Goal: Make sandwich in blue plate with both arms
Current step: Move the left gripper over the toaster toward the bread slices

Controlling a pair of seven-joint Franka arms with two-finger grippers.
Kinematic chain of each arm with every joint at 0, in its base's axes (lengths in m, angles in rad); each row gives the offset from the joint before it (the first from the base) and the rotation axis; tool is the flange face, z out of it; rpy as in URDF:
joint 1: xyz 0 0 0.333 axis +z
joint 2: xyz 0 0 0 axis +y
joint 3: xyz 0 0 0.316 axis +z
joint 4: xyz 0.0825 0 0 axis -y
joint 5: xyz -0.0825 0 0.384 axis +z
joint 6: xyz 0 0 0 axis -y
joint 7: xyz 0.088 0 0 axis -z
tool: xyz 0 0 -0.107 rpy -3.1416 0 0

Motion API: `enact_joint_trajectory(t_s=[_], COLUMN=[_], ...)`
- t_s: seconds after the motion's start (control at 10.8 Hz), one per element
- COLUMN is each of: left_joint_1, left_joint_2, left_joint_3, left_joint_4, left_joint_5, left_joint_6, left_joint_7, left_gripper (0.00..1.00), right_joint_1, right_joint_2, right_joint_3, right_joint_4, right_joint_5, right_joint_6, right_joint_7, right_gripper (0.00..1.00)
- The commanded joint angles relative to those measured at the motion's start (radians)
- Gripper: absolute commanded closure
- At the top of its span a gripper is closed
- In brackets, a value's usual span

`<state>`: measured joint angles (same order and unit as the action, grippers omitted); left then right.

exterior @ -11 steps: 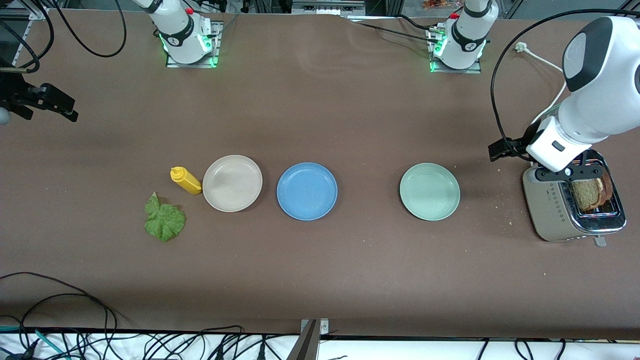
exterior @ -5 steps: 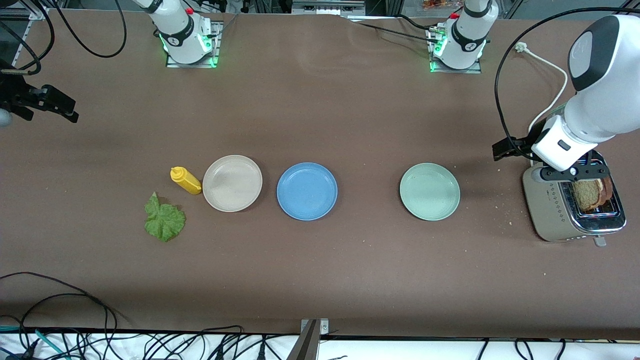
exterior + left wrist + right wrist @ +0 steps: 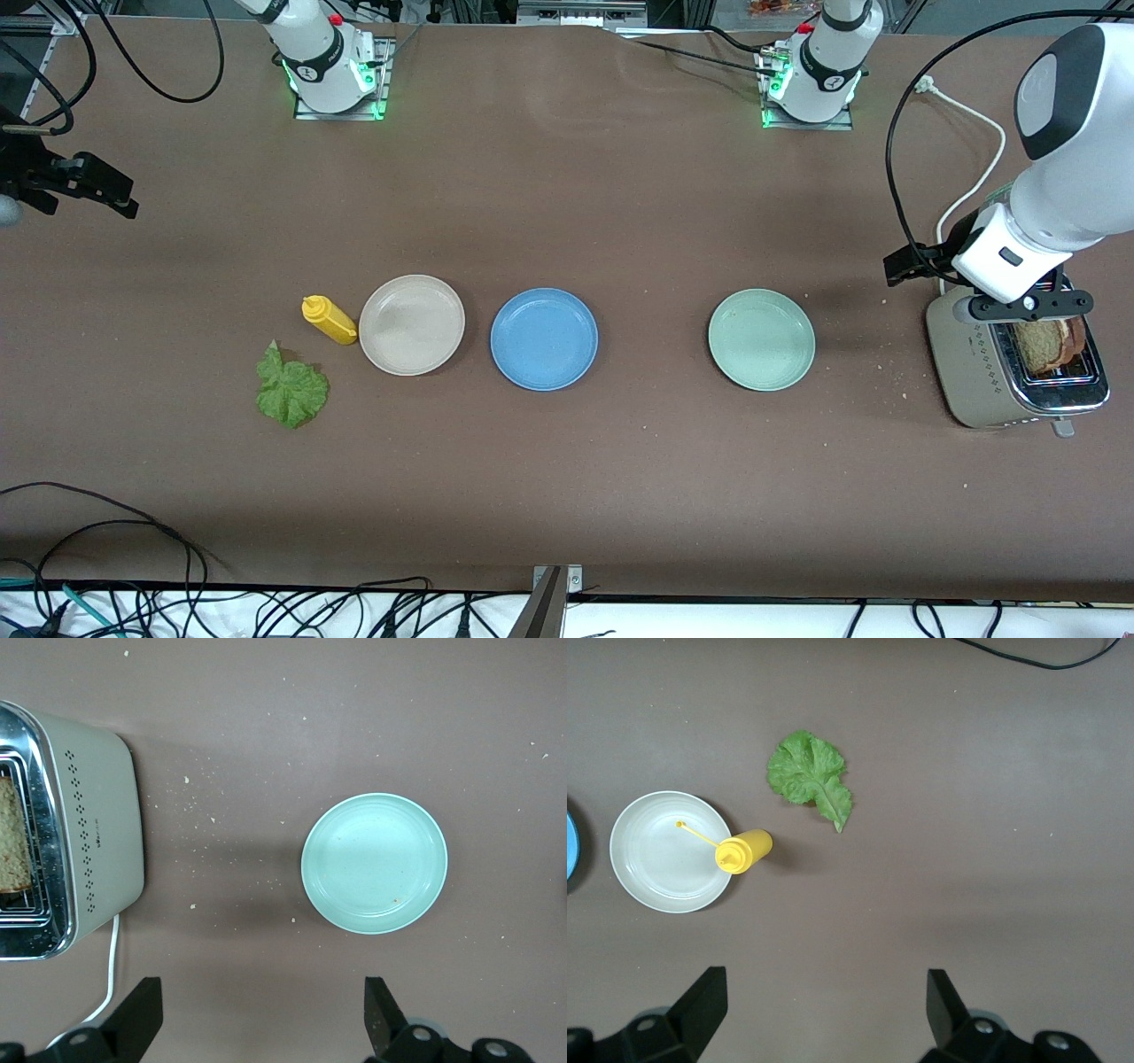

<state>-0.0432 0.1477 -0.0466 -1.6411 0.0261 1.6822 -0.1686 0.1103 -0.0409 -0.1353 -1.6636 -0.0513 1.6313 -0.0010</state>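
Observation:
The blue plate (image 3: 544,338) lies bare in the middle of the table, between a beige plate (image 3: 411,324) and a pale green plate (image 3: 761,339). Brown bread (image 3: 1050,344) stands in the slots of a silver toaster (image 3: 983,372) at the left arm's end. A green lettuce leaf (image 3: 291,390) lies flat near the right arm's end. My left gripper (image 3: 261,1014) hangs open and holds nothing, up by the toaster (image 3: 93,833) and its bread (image 3: 13,837). My right gripper (image 3: 824,1010) is open and holds nothing, high over bare table near the lettuce (image 3: 811,775).
A yellow mustard bottle (image 3: 329,320) stands upright beside the beige plate. The toaster's white cord (image 3: 961,111) runs toward the robots' bases. Crumbs dot the table between the green plate (image 3: 374,862) and the toaster. Cables hang along the table's near edge.
The left arm has shifted a little toward the left arm's end of the table, over the toaster. The right arm has hardly moved. Both grippers stay open.

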Motion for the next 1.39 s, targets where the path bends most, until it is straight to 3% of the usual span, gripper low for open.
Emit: enact_joint_trajectory(t_s=[0.0,1.3], left_joint_1=[0.009,0.054], left_joint_2=[-0.008,-0.011], left_joint_3=[0.002,0.005], left_joint_4=[0.006,0.006], left_joint_5=[0.02,0.02], left_joint_6=[-0.019,-0.042], left_joint_7=[0.018,0.015], left_gripper=[0.0,0.0], right_joint_1=[0.005,0.005], right_joint_2=[0.036,0.045], right_joint_3=[0.006,0.006], right_joint_4=[0.031,0.047], right_joint_5=[-0.016,-0.03], right_joint_6=[-0.011,-0.011], right_joint_7=[0.013,0.012], right_gripper=[0.0,0.0])
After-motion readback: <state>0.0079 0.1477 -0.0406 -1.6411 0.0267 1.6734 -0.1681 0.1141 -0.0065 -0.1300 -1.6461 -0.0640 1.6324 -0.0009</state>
